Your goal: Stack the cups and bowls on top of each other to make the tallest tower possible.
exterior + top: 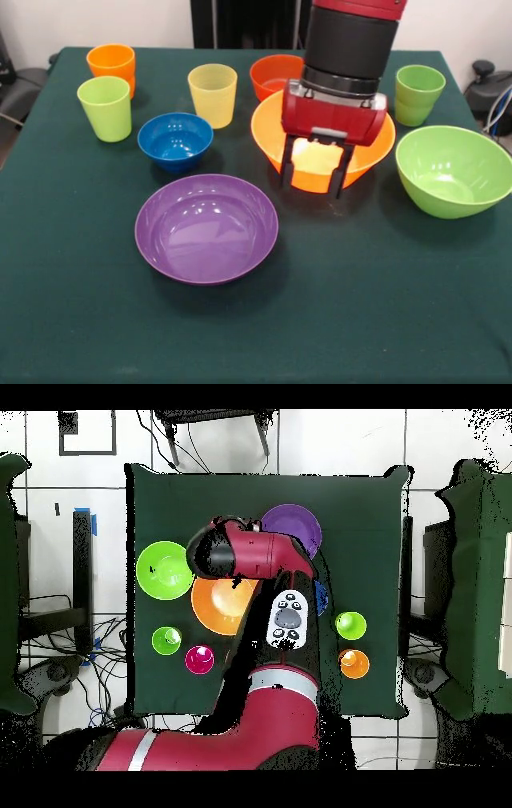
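My gripper (312,187) hangs open over the near rim of the large orange-yellow bowl (378,145), its two black fingers (286,164) spread across the bowl's front wall with nothing held. The wide purple bowl (206,228) lies in front, to the left. Behind it sits the small blue bowl (174,141), and the red-orange bowl (270,74) stands behind the gripper. The large green bowl (453,170) is at the right. An orange cup (111,64), a lime green cup (105,108), a translucent yellow cup (213,94) and a green cup (418,94) stand apart and upright.
All pieces rest on a dark green table (80,320). In the overhead view the red arm (270,564) covers the gripper and part of the orange-yellow bowl (212,609); the purple bowl (297,524) and green bowl (164,570) flank it.
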